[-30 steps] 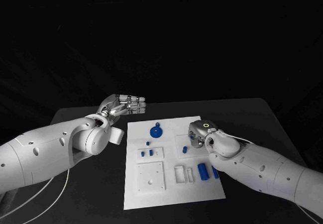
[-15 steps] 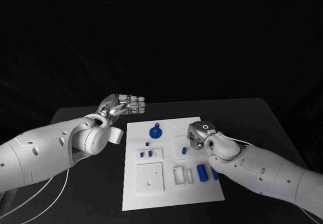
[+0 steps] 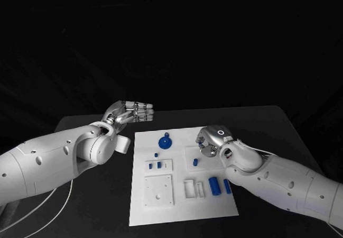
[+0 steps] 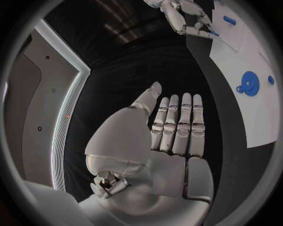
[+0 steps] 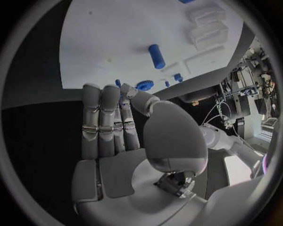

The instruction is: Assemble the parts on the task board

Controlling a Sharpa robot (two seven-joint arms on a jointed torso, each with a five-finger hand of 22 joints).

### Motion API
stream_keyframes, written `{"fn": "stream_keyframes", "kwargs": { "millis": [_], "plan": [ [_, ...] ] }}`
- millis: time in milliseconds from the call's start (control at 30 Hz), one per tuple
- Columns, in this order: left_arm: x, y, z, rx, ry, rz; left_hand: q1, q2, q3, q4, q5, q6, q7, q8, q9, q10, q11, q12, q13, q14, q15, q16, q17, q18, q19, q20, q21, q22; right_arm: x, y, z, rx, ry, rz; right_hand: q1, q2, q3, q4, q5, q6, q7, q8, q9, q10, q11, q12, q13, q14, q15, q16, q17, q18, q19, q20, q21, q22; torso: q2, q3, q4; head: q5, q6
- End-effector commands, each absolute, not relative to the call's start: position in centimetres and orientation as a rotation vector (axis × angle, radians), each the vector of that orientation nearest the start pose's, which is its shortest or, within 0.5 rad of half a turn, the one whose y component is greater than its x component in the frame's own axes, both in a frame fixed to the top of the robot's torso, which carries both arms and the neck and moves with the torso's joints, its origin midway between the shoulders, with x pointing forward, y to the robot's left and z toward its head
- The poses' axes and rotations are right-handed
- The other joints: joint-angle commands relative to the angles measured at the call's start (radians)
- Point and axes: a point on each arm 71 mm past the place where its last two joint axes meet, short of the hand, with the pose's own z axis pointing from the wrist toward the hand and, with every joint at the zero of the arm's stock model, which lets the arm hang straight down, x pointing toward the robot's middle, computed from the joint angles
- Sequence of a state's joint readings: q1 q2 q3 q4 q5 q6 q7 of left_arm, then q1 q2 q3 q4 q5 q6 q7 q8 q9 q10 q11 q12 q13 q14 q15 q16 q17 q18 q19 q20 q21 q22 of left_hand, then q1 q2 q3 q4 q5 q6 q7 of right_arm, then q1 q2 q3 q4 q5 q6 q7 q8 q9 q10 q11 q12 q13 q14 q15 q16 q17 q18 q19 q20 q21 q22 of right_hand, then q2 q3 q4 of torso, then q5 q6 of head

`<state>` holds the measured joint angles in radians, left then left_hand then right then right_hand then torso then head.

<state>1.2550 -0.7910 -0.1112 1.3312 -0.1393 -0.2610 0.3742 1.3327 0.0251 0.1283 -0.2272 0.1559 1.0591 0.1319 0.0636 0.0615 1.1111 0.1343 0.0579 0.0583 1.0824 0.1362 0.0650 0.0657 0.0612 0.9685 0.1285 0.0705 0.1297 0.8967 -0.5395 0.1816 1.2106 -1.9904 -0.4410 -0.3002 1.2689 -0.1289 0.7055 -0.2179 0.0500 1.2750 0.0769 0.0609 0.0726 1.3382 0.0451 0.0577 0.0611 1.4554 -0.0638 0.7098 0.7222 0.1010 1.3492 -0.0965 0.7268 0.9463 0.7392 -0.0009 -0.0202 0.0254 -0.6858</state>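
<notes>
The white task board (image 3: 183,206) lies mid-table. On it are a blue gear (image 3: 165,143), three small blue parts (image 3: 154,164), a blue peg (image 3: 195,161) and a blue cylinder (image 3: 214,185). My right hand (image 3: 208,143) hovers over the board's far right part, its thumb brought against its fingers (image 5: 100,117). A small blue part (image 5: 118,83) sits pinched at the fingertips. The peg (image 5: 156,56) and gear (image 5: 144,85) lie left of it. My left hand (image 3: 130,112) hangs beyond the board's far left corner, fingers (image 4: 177,125) straight and holding nothing. The gear (image 4: 249,84) lies off to its side.
White blocks with slots (image 3: 195,187) and a square plate with holes (image 3: 159,189) stand on the near half of the board. Bare black table (image 3: 271,130) lies right of the board and along its left side.
My right hand has edged slightly left over the board. The left hand has not moved.
</notes>
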Motion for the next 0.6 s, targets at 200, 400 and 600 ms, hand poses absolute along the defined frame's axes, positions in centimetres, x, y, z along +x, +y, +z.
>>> {"fn": "stream_keyframes", "kwargs": {
  "millis": [200,400,600],
  "plan": [
    [52.5,23.8,-18.4,-0.940,1.467,-1.405,-0.004,0.005,-0.004,0.000,0.004,0.004,0.003,0.000,0.000,-0.006,0.000,0.002,-0.001,-0.004,0.007,-0.004,-0.001,-0.009,0.007,-0.002,0.006,-0.003,47.9,-13.2,-24.7,-0.192,1.424,0.536,0.005,-0.009,0.000,0.018,-0.002,0.007,-0.002,0.004,-0.001,0.032,-0.025,0.003,0.001,0.003,-0.007,0.010,-0.005,0.020,0.016,0.001,-0.020,0.036,-0.002,0.0016,-0.0017,0.024,-0.006],
    [52.7,24.0,-18.4,-0.940,1.447,-1.385,-0.002,0.005,-0.004,0.000,0.003,0.005,0.001,0.000,0.000,-0.004,-0.001,0.002,-0.001,-0.002,0.006,-0.004,-0.001,-0.007,0.010,-0.002,0.007,-0.006,45.1,-10.7,-24.6,-0.174,1.433,0.687,0.005,-0.004,-0.007,0.019,-0.002,0.005,-0.001,0.003,-0.001,0.030,-0.025,0.003,0.001,0.003,-0.007,0.010,-0.010,0.024,0.021,0.002,-0.033,0.051,-0.008,0.0020,-0.0018,0.058,-0.022],
    [53.0,23.8,-18.4,-0.933,1.428,-1.378,0.007,0.002,-0.007,0.011,0.003,0.007,0.001,0.000,0.000,-0.001,-0.001,0.002,-0.001,-0.001,0.004,-0.004,-0.001,-0.007,0.012,-0.002,0.007,-0.014,43.0,-8.5,-25.5,-0.157,1.454,0.785,0.004,-0.001,-0.010,0.018,-0.002,0.004,0.000,0.003,-0.001,0.029,-0.024,0.003,0.001,0.003,-0.007,0.010,-0.016,0.026,0.026,0.003,-0.046,0.063,-0.017,0.0002,-0.0036,0.104,-0.038]
  ]
}}
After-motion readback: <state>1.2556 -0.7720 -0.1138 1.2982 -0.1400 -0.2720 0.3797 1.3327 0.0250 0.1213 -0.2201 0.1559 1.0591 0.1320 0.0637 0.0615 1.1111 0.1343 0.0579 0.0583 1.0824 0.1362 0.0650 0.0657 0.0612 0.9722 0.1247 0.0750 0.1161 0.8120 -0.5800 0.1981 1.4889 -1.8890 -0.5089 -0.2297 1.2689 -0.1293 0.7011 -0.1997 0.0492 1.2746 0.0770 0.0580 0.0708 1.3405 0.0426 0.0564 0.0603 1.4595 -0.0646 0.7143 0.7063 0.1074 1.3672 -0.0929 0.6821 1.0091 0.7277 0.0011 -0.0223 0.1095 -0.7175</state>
